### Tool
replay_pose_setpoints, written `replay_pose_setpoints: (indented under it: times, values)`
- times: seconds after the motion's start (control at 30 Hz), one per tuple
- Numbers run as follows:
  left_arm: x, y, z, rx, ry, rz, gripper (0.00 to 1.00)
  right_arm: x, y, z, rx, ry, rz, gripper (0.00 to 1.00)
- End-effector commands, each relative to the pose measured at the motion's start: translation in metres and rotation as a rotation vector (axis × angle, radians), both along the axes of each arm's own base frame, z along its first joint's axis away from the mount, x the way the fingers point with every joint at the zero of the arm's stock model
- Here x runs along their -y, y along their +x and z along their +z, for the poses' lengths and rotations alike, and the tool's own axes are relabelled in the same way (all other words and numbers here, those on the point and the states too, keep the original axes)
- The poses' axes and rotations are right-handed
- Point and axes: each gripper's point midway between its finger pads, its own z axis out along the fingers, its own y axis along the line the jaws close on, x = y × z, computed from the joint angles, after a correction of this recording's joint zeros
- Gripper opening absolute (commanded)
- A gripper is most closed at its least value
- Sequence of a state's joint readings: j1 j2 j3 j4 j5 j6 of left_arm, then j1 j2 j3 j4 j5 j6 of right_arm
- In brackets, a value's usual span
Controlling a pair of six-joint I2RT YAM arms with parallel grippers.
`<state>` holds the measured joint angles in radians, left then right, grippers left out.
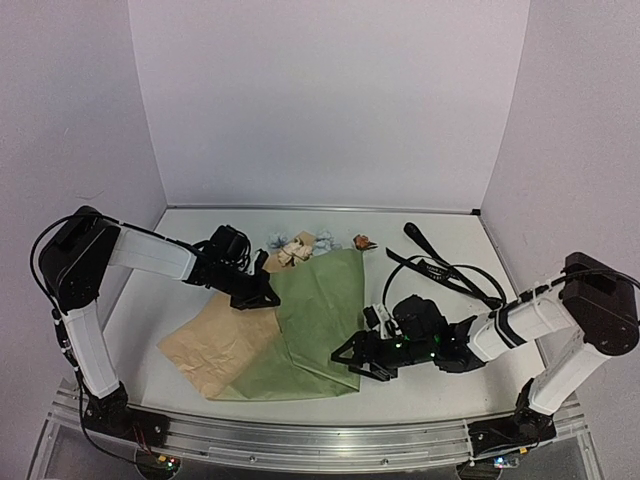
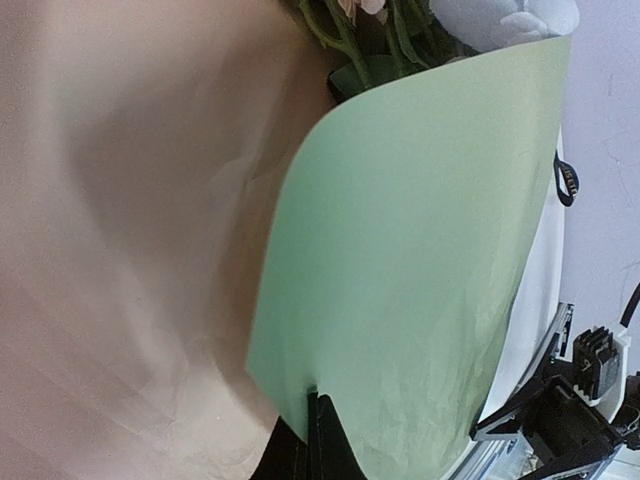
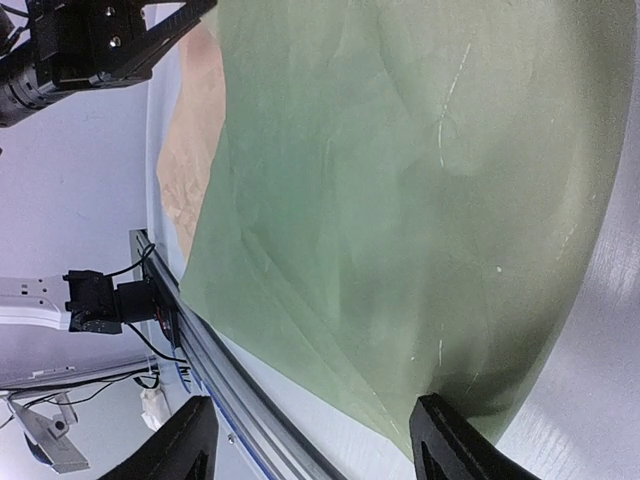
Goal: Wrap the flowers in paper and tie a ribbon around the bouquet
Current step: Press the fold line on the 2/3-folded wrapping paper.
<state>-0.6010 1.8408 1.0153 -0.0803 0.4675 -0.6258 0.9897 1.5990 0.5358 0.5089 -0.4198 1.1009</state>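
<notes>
Two-arm bench, seen from above. The paper [image 1: 320, 320] lies at the middle of the table [image 1: 400, 400], its olive-green face folded over from the right and its tan reverse exposed toward the near left corner. The fold serves as the wrapper for the flowers [image 1: 298, 247]. Pale blue and cream heads show past its far edge, with a brownish-orange head just beside its far right corner, and some stems stick out from beneath the green flap. The left gripper [image 1: 258, 297] is clenched on the left edge of that flap; in its wrist view only the finger tips show, at the bottom margin. The right gripper [image 1: 352, 360] stands released, jaws wide, over the paper's near right corner, and whether they touch the sheet cannot be told. The ribbon [image 1: 440, 270] lies toward the far right corner, apart from the paper, its lettering too small to read.
</notes>
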Motion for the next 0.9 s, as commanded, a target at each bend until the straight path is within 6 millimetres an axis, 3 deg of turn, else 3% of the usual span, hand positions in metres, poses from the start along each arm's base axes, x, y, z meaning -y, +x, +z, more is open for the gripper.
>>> replay_pose_setpoints:
  times: [0.0, 0.17, 0.33, 0.57, 0.67, 0.73, 0.87]
  values:
    - [0.003, 0.011, 0.008, 0.030, 0.004, -0.008, 0.00, -0.001, 0.000, -0.002, -0.005, -0.018, 0.000, 0.68]
    - [0.003, 0.013, 0.005, 0.025, 0.017, -0.007, 0.00, 0.013, -0.013, -0.026, -0.040, -0.075, -0.001, 0.68]
    - [0.003, 0.016, 0.006, 0.032, 0.025, -0.004, 0.00, 0.007, -0.022, -0.044, -0.083, -0.108, 0.019, 0.67]
    - [0.005, 0.024, 0.016, 0.063, 0.043, -0.019, 0.01, -0.001, -0.022, -0.044, -0.085, -0.104, 0.005, 0.67]
    - [0.006, 0.027, 0.025, 0.086, 0.050, -0.027, 0.09, -0.002, -0.020, -0.047, -0.095, -0.111, -0.016, 0.66]
    - [0.005, 0.029, 0.035, 0.105, 0.053, -0.024, 0.21, -0.004, -0.019, -0.049, -0.105, -0.112, -0.026, 0.66]
    - [-0.004, 0.032, 0.071, 0.180, 0.071, 0.007, 0.37, -0.005, -0.018, -0.050, -0.110, -0.120, -0.037, 0.66]
